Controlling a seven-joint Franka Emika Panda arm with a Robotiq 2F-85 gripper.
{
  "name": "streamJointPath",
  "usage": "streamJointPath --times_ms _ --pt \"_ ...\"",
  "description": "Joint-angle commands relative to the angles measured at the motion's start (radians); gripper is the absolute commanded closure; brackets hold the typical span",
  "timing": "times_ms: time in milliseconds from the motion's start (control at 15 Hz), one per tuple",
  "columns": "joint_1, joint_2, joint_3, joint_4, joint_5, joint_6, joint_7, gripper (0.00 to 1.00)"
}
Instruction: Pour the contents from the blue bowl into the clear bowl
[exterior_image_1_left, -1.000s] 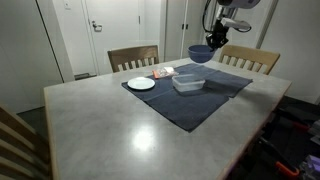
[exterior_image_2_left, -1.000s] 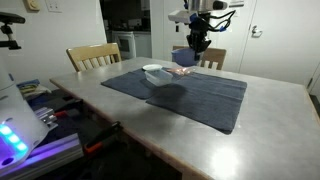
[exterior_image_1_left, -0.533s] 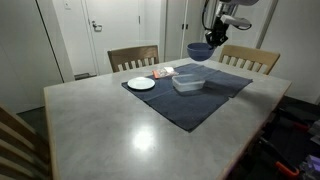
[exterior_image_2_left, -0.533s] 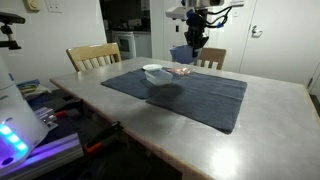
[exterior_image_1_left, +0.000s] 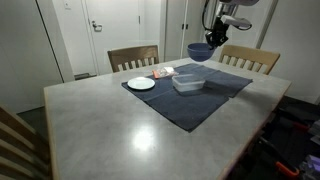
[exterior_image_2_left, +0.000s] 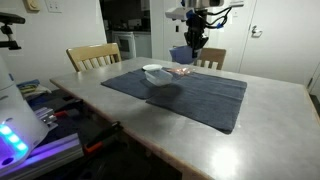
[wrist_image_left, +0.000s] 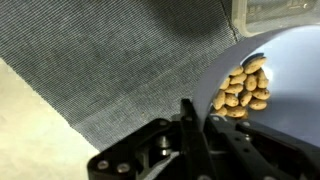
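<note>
Claw: your gripper (exterior_image_1_left: 212, 40) was clamped tight on the rim of the blue bowl (exterior_image_1_left: 200, 52), holding it clear of the table (exterior_image_1_left: 110, 130).
Blue bowl: it hung above the dark mat (exterior_image_1_left: 190, 105), toward the mat's edge by the chairs.
Contents: in the wrist view, pale nuts (wrist_image_left: 243, 90) lay heaped inside it.
Clear bowl: the clear bowl (exterior_image_1_left: 188, 84) sat on the mat, lower than the blue bowl and near it.
Plate: a white plate (exterior_image_1_left: 141, 84) lay at a corner of the mat.
</note>
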Motion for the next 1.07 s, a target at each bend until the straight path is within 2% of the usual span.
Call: streamJointPath --times_ms 0,400,1000 --pt "0.021 -0.014 -0.010 -0.014 -0.012 0.002 0.015 0.99" --pt "0.062 -0.033 -0.018 -0.035 -0.082 -0.008 0.056 0.99" --pt "0.150 -0.042 -0.060 -0.023 -0.345 -0.040 0.246 0.99"
